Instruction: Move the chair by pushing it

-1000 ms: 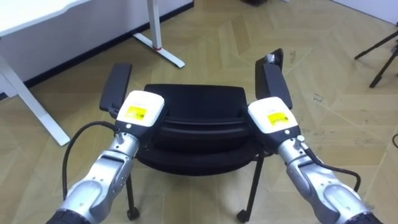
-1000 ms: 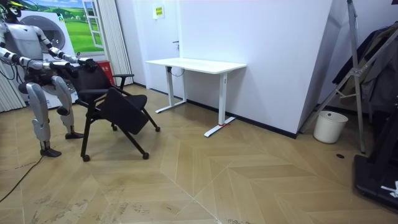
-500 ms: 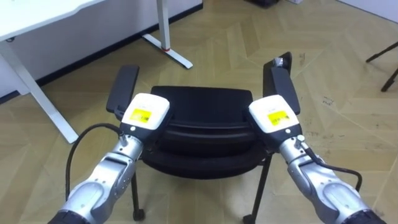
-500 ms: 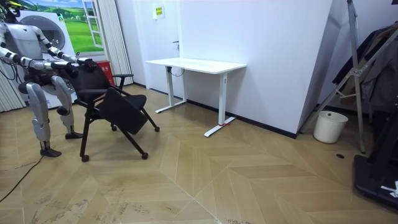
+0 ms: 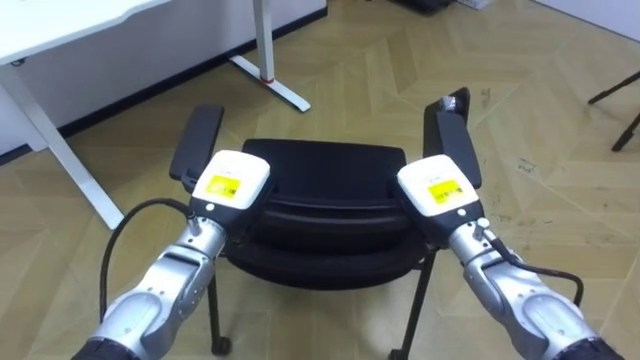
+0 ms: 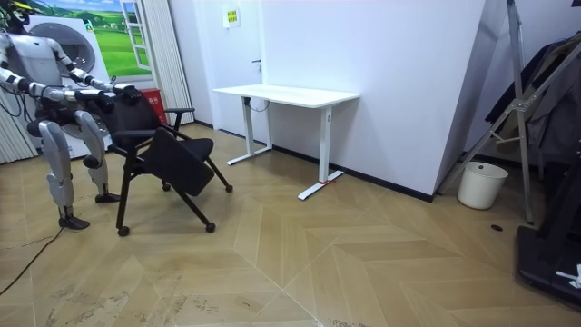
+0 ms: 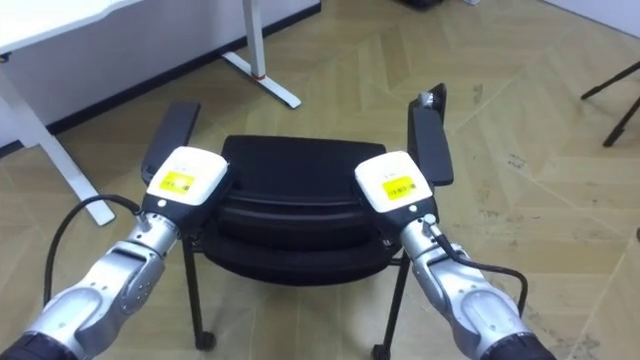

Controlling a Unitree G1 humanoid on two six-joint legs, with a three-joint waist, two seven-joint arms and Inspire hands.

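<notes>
A black chair (image 5: 322, 172) with two armrests stands right before me on the wooden floor, its backrest nearest to me. My left hand (image 5: 231, 181) rests at the backrest's left top corner and my right hand (image 5: 438, 188) at its right top corner. Both hands' fingers are hidden behind the backrest's edge. In the room view I stand at the far left, upright, both arms stretched out to the chair (image 6: 171, 156), which faces the white desk.
A white standing desk (image 6: 287, 94) is by the wall ahead; its leg and foot (image 5: 271, 84) lie beyond the chair on the left. A white bin (image 6: 481, 184) and a metal stand (image 6: 521, 107) are at the room view's right. Open floor lies between.
The eye view has shifted a little, so the desk leg shows further right. In the room view the chair has crept slightly toward the room view's left. Both hands stay on the backrest.
</notes>
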